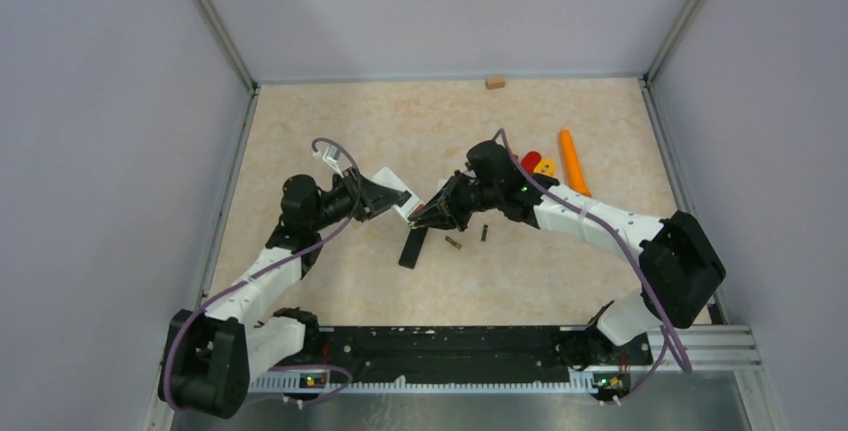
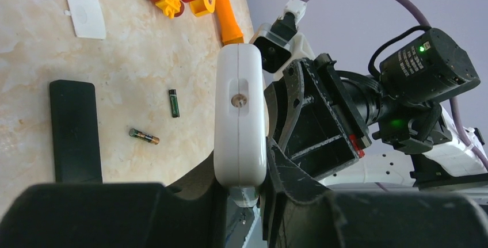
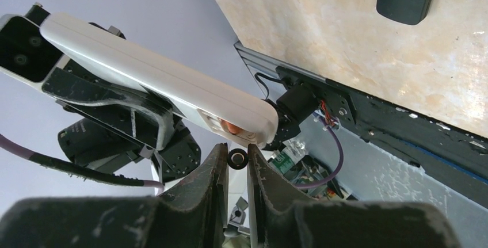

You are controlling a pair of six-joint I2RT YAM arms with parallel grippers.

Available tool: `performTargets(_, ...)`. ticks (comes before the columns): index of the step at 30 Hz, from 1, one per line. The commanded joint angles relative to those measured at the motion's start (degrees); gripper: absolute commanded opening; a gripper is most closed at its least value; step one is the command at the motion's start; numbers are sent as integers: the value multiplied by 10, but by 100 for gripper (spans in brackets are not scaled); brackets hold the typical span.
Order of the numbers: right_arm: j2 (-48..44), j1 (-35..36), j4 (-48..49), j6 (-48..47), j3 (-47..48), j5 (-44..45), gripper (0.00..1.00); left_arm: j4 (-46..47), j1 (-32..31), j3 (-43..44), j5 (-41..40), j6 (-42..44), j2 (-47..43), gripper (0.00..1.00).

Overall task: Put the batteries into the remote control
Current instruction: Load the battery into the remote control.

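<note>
Our left claw (image 2: 239, 172) pinches the remote control (image 2: 240, 121) aloft; the right claw (image 3: 236, 153) is nearly shut. Its push could twist the remote loose.

2 batteries (image 1: 453, 243) on the table (image 1: 330, 141), just right of the bar (image 1: 412, 248); remote (image 1: 400, 198) aloft behind both.

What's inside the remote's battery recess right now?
One orange piece shows in the recess of the remote; anything deeper is hidden. Both batteries lie on the table.
</note>
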Motion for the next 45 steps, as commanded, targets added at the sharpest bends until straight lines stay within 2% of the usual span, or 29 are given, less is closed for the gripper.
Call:
performTargets(1, -23, -8, 32, 11, -5, -3, 17, 8, -1, 27, 44, 14, -11, 0)
performTargets(7, -23, -9, 33, 16, -10, -15, 25, 1, 0, 36, 70, 10, -6, 0)
performTargets(17, -29, -9, 35, 12, -12, -21, 29, -5, 1, 48, 55, 24, 13, 0)
performTargets(21, -27, -9, 22, -3, -11, -13, 28, -14, 2, 53, 56, 29, 20, 0)
performTargets(28, -26, -10, 32, -1, -12, -11, 13, -18, 2, 51, 56, 34, 19, 0)
performTargets(32, -27, -9, 30, -2, -12, -9, 9, -18, 2, 53, 57, 37, 20, 0)
performTargets(35, -26, -9, 24, -3, -13, -6, 9, -16, 2, 55, 60, 37, 21, 0)
performTargets(39, -19, -9, 10, -11, -11, -2, 17, -7, 2, 55, 69, 31, 19, 0)
performTargets(45, -7, -9, 12, -15, -1, 3, 18, 1, 2, 52, 73, 29, 16, 0)
